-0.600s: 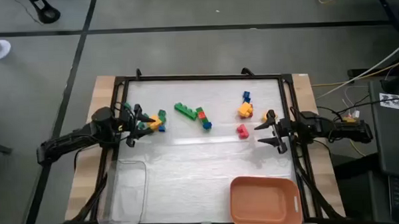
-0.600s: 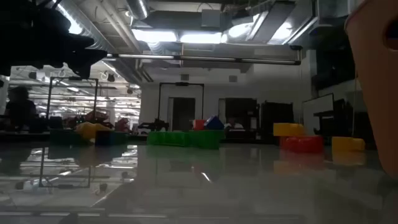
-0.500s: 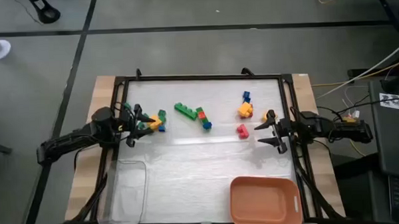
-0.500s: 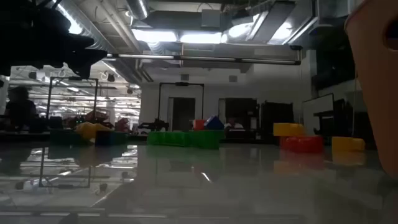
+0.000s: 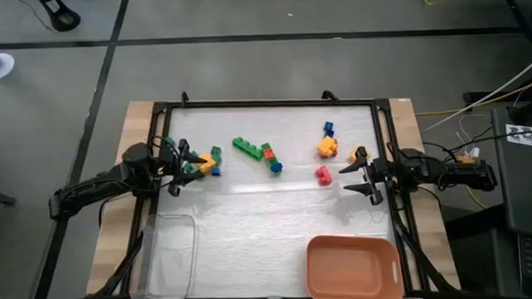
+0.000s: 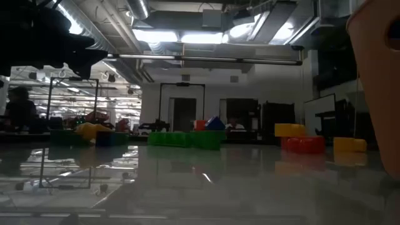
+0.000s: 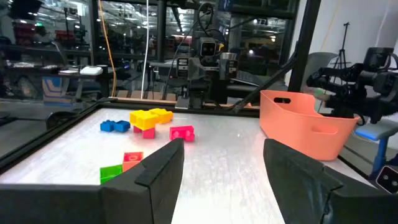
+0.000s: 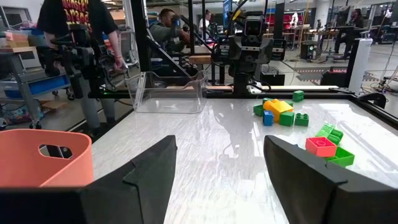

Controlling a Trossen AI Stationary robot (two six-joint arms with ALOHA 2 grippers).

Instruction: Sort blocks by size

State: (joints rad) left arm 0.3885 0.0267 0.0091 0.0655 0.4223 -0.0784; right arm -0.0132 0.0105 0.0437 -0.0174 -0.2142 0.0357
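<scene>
Small studded blocks lie on the white table in three groups. A green, yellow and blue cluster (image 5: 204,162) lies at the left by my left gripper (image 5: 179,160). A green, red and blue row (image 5: 257,153) lies in the middle. Blue, yellow and red blocks (image 5: 325,150) lie at the right, a yellow one (image 5: 355,154) beside my right gripper (image 5: 354,179). Both grippers are open and empty, well above the table. In the wrist views, the right-hand blocks (image 7: 149,118) lie left of the gap between my left fingers; the left cluster lies right of the gap between my right fingers (image 8: 149,168).
An orange bin (image 5: 353,269) stands at the near right; it also shows in the left wrist view (image 7: 305,121). A clear plastic bin (image 5: 168,258) stands at the near left and shows in the right wrist view (image 8: 168,92). A black frame (image 5: 273,104) rims the table. People stand behind the table (image 8: 74,37).
</scene>
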